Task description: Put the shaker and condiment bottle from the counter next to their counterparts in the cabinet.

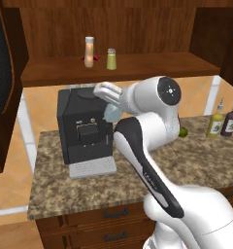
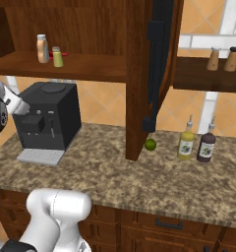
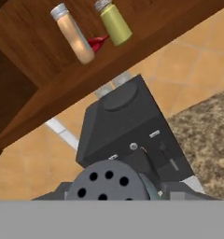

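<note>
Closest to the hand camera, the gripper (image 3: 109, 189) pinches the shaker (image 3: 108, 183), whose perforated dark grey cap sits at the bottom centre, in front of the black coffee machine (image 3: 125, 126). At upper left, the condiment bottle (image 3: 73, 33) stands on the cabinet (image 3: 34, 70) shelf beside the yellow-green shaker (image 3: 114, 21).

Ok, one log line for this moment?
hand: shut on shaker, raised before coffee machine | bottle: on cabinet shelf beside green shaker
</note>
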Motion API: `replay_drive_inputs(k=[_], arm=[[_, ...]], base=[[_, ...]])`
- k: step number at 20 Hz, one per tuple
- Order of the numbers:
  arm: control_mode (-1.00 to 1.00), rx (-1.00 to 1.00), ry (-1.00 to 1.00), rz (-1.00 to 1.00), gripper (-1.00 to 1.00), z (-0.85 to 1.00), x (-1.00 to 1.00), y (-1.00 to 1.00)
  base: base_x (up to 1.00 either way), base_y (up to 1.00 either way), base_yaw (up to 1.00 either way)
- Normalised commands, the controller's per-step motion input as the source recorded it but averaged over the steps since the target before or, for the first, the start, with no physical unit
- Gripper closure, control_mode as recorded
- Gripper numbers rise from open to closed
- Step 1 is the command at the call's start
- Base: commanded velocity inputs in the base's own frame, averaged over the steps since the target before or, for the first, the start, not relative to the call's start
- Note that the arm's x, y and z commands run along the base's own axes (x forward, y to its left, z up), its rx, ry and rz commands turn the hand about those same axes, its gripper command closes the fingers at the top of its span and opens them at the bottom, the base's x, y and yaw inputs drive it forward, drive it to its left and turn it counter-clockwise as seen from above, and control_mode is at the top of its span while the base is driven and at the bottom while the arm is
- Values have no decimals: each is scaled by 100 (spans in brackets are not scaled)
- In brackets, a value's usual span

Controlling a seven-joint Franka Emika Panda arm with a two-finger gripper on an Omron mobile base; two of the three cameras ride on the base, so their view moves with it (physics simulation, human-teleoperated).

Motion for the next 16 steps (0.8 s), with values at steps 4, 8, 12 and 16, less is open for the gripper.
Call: replay_drive_inputs(k=[4,8,12,16], arm=[[-100,-1,-8,0,100,27,-8,-24],[-100,-1,-1,0,100,23,-2,-28],[-100,-1,1,0,100,21,0,-28],[-100,-1,10,0,100,35,0,-21]], base=[[0,0,0],[0,0,0],[0,0,0],[0,0,0]])
